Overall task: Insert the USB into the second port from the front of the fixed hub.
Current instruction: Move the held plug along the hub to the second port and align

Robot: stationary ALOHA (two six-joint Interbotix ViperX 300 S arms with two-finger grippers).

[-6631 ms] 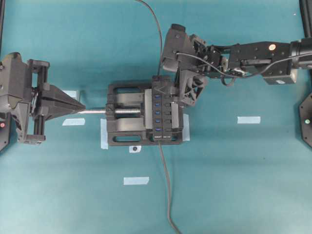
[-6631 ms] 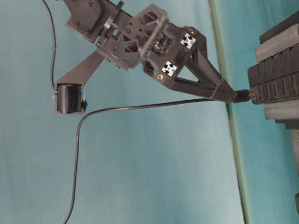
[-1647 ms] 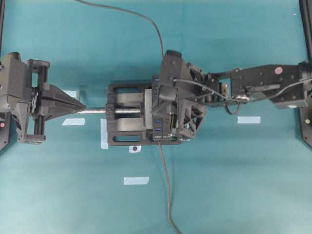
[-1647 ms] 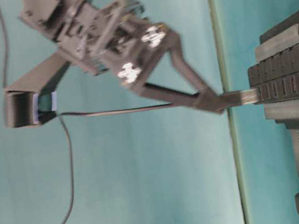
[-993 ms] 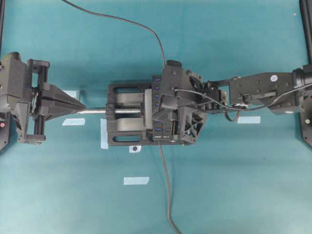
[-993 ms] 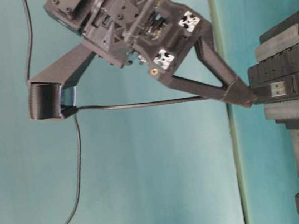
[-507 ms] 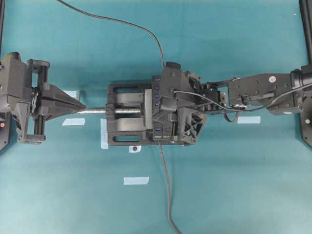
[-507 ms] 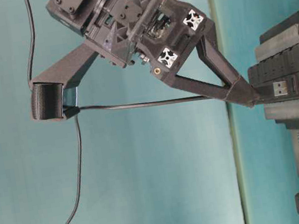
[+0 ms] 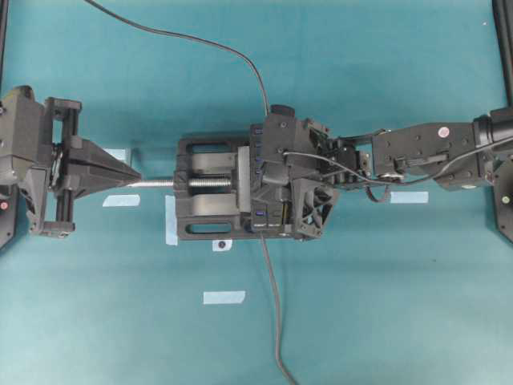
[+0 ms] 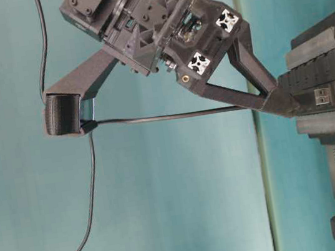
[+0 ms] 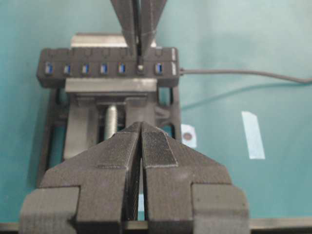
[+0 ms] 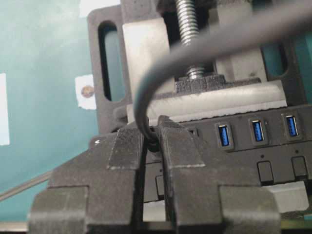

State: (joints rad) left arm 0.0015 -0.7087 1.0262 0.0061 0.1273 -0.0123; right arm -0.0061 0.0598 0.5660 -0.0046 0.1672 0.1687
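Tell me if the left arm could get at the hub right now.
Probably not cleanly. The left gripper sits shut at the vise screw's end, and the vise body lies between it and the hub. The right gripper, shut on the USB, also covers part of the ports.

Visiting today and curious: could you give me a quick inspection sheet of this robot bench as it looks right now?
Surface: teal mat carrying several pale tape strips.
Job's things: USB plug sits at the hub's second port from its cabled end; how deep, cannot tell. Black vise clamps the hub.
Clutter: nothing seen.
Grippers: right gripper shut on the plug; left gripper shut, empty, facing the vise.
Cables: plug's cable curves off the top edge; hub's cable runs off the bottom edge.
Surroundings: dark frame parts at the left and right edges.
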